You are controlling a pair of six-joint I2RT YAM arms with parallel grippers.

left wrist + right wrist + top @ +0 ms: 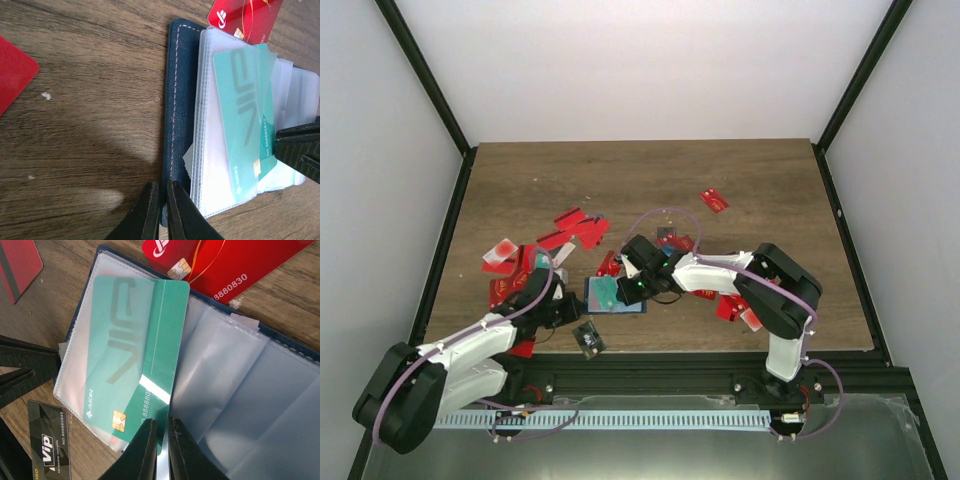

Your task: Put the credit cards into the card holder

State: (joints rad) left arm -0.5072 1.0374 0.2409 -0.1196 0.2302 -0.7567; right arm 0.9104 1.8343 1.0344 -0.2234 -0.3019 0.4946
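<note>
Top view: the dark blue folding card holder (595, 300) is seen open near the brown wooden desk's (620, 180) front edge.

Left wrist view: its cover edge is pinched by the left gripper (162, 189).

Right wrist view: a thin teal plastic card (145, 340), half inside a clear pocket, is pinched by the right gripper (161, 424).

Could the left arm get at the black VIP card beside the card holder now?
Probably not yet: the left gripper is shut on the edge of the dark navy-blue folding card holder. The small black plastic card lies uncovered close by.
</note>
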